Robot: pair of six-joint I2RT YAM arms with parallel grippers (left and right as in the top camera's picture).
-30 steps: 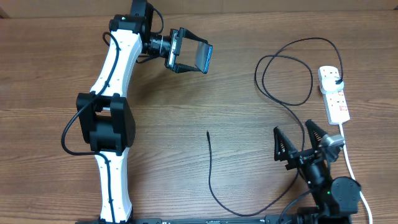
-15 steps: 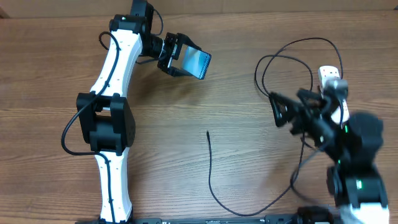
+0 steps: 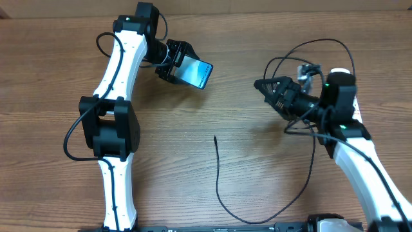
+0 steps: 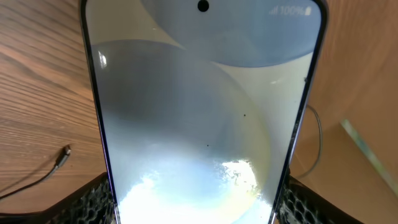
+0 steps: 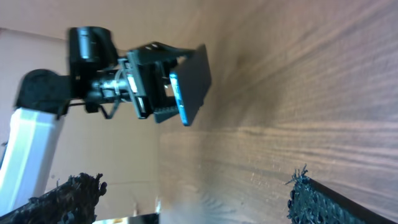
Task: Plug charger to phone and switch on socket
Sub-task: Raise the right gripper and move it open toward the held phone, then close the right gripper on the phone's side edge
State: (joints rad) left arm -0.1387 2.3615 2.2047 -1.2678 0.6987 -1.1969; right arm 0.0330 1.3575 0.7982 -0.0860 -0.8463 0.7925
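Where the table lies nearest us, we count one charger (image 3: 217, 174), its tip lying loose at centre. Farther off are two grippers: the right gripper (image 3: 265, 90) gapes wide and empty, and the left gripper (image 3: 182, 66) clamps the one phone (image 3: 196, 73) just left of centre. Only the left wrist view shows its screen close.
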